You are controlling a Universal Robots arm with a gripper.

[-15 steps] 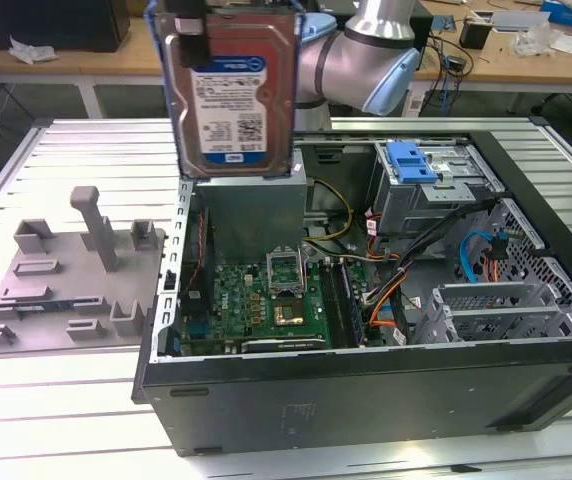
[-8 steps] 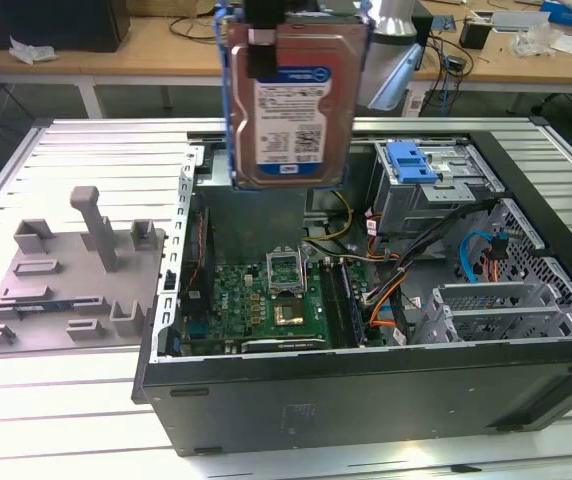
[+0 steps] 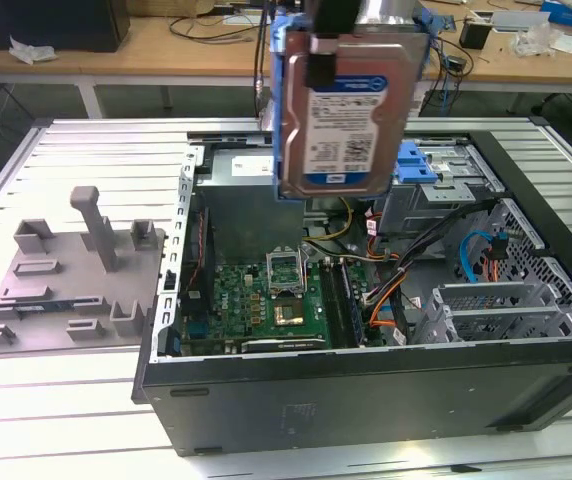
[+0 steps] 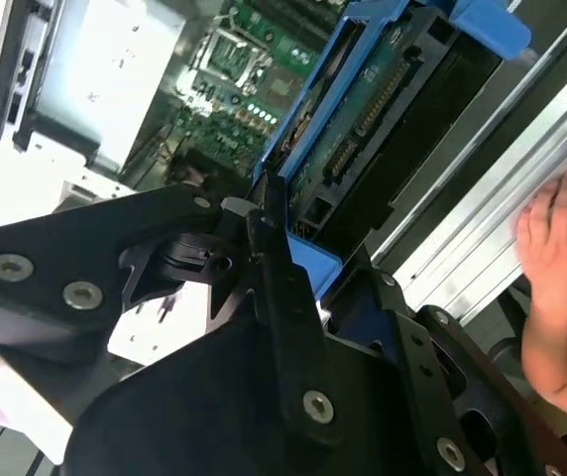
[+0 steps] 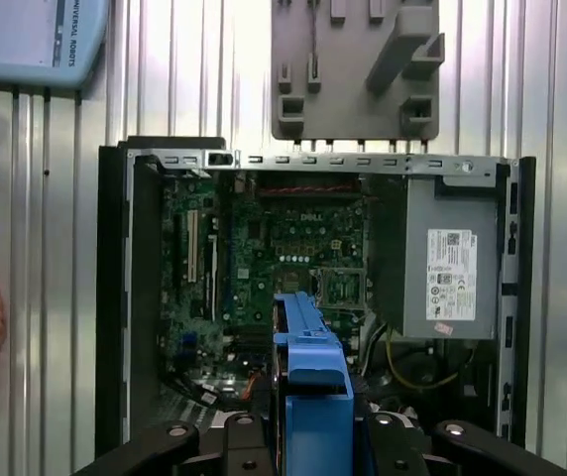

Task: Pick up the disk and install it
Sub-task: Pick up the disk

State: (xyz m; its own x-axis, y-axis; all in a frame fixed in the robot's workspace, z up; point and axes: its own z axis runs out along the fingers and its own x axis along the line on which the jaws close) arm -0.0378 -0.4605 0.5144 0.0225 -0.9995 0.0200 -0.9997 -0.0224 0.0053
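Observation:
The disk [image 3: 341,110], a silver-grey hard drive with a white-and-blue label and a blue frame, hangs upright in the air above the back of the open computer case [image 3: 366,395]. My gripper [image 3: 323,45] is shut on its upper edge. In the second wrist view the black fingers [image 4: 264,248] clamp the blue frame, and the disk's [image 4: 363,109] green circuit side shows beyond them. In the first wrist view the disk [image 5: 313,362] appears edge-on over the motherboard [image 5: 274,248], with the gripper [image 5: 313,431] around it.
A grey fixture plate [image 3: 66,280] lies on the slatted table at the exterior view's left of the case. A blue bracket [image 3: 416,162] sits in the drive bay area, with cables [image 3: 406,270] below it. A person's hand [image 4: 556,258] rests on the table near the case.

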